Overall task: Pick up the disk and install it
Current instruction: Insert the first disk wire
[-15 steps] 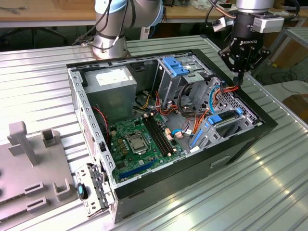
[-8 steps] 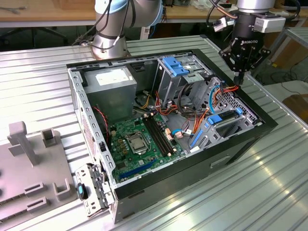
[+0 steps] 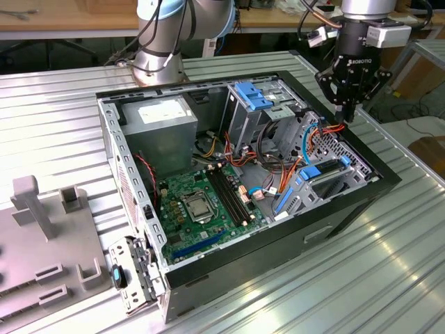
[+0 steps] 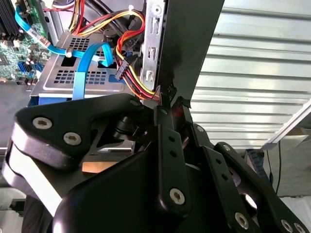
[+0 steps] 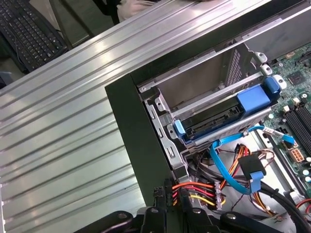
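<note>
An open black computer case [image 3: 348, 209] lies on the ribbed metal table. In the first wrist view a flat dark disk [image 5: 214, 121] with blue plastic side rails sits inside the metal drive bay at the case's corner. A blue data cable [image 5: 223, 165] hangs just below it. My gripper [image 3: 343, 120] hangs over the case wall on the exterior view's right, fingers pointing down and slightly open with nothing between them. In both wrist views the gripper [image 4: 167, 99] [image 5: 169, 194] is right beside a bundle of red, orange and yellow power wires [image 5: 194, 191].
A grey power-supply box [image 3: 163, 115] and a green motherboard [image 3: 201, 198] fill the case's left and middle. A metal cage with a blue tab [image 3: 252, 97] stands at the back. A grey fixture [image 3: 42, 229] sits on the table at the exterior view's left.
</note>
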`<state>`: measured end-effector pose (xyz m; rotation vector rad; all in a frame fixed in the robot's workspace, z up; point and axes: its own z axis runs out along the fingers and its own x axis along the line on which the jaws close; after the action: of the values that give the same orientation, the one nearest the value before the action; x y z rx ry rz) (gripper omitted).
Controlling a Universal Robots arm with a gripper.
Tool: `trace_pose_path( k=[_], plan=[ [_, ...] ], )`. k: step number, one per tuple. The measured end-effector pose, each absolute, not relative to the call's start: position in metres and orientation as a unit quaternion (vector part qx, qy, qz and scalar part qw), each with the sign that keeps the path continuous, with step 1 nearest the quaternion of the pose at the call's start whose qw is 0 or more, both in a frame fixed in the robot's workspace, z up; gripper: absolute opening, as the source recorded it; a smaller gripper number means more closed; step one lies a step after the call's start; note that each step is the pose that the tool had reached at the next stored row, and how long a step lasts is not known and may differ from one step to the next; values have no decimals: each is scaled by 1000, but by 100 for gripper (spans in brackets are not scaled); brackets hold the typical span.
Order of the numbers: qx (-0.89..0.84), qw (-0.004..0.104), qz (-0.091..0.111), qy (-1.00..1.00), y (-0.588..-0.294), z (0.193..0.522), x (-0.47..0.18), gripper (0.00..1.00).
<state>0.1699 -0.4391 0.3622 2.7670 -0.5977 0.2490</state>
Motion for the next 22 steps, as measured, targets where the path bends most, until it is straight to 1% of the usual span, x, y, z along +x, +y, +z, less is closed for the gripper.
trace_pose_path(
  k=[2,3,4,15,18,22],
  plan=[
    [962,152,87,-208,-439,361,170,24],
    [962,155,88,-207,-439,360,170,24],
    [962,156,88,-207,-439,361,170,24],
    [962,156,88,-206,-439,360,170,24],
    [966,153,92,-185,-438,360,170,24],
    [968,154,92,-175,-436,358,170,24]
  ],
)
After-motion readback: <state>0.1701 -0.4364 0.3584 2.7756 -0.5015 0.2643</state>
